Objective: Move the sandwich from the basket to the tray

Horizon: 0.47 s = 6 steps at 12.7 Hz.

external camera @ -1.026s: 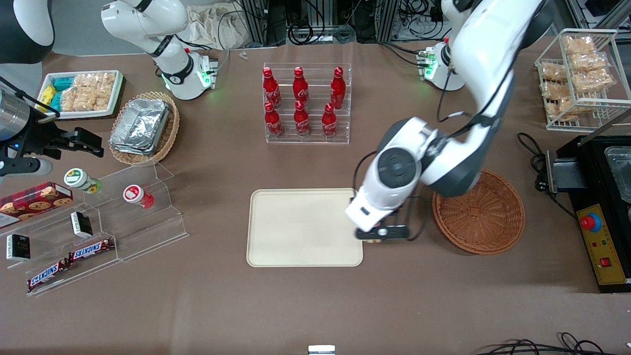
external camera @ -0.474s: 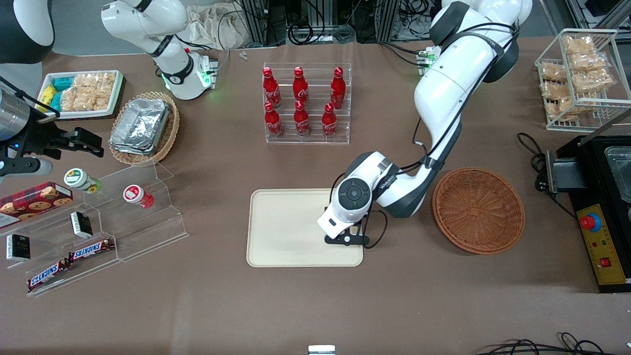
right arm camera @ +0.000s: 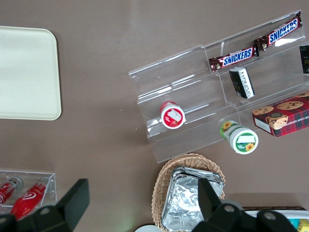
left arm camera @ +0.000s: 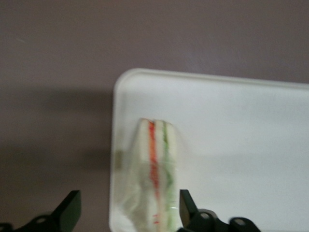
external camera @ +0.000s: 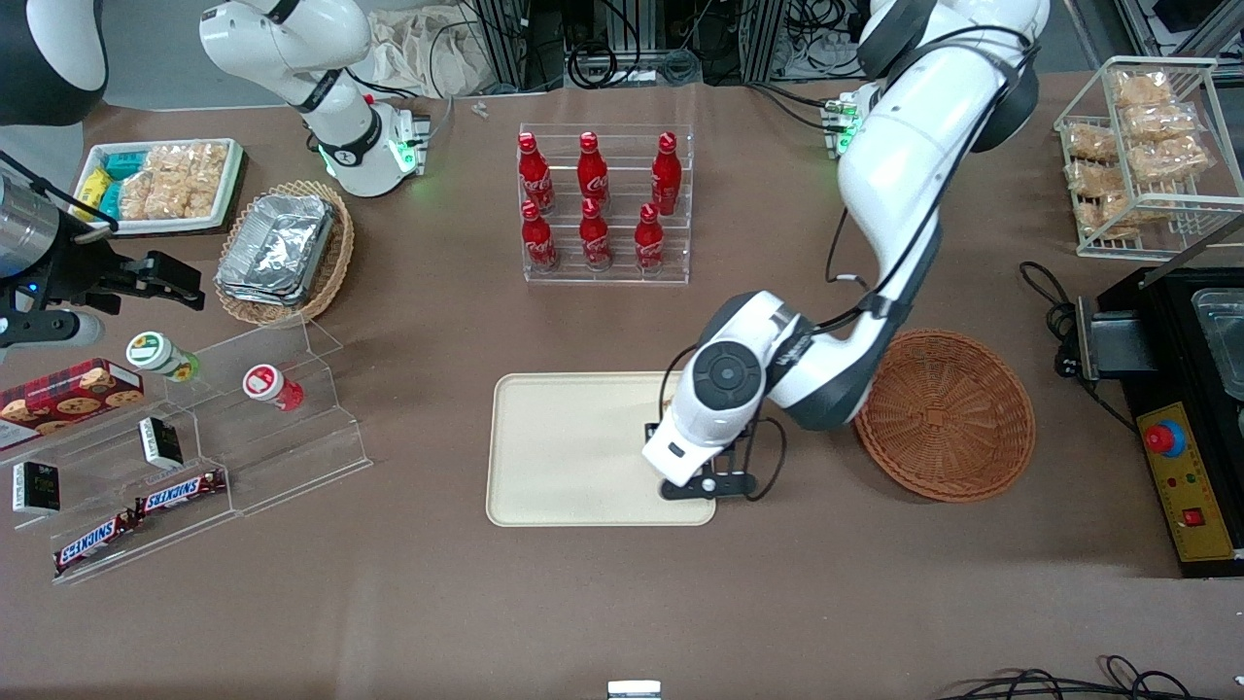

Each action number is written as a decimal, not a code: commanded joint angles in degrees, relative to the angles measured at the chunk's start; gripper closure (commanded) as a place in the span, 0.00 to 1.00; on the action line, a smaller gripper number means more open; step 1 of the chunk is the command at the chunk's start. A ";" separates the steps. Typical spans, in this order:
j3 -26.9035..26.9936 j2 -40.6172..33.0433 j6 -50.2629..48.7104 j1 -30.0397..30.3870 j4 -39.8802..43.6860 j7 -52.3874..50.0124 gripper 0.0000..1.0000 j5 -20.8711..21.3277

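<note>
The sandwich, pale bread with red and green filling in clear wrap, lies on the cream tray close to one corner. My left gripper is open above it, one finger on each side of the sandwich and not touching it. In the front view the gripper hangs over the tray at the corner nearest the basket, and the wrist hides the sandwich. The round reddish-brown wicker basket stands beside the tray toward the working arm's end and holds nothing.
A clear rack of red cola bottles stands farther from the camera than the tray. A wire rack of snack packets and a black machine are at the working arm's end. Acrylic shelves with snacks are toward the parked arm's end.
The gripper moved from the gap between basket and tray to over the tray's corner, then shifted slightly back toward the basket. The sandwich now lies on the tray.
</note>
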 commanded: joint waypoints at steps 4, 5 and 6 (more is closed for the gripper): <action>-0.15 -27.57 -5.18 11.68 -23.53 -0.09 0.00 -2.77; -0.23 -30.30 -5.36 13.71 -24.95 1.39 0.00 -4.35; -0.15 -32.77 -6.14 15.12 -25.57 5.23 0.00 -6.36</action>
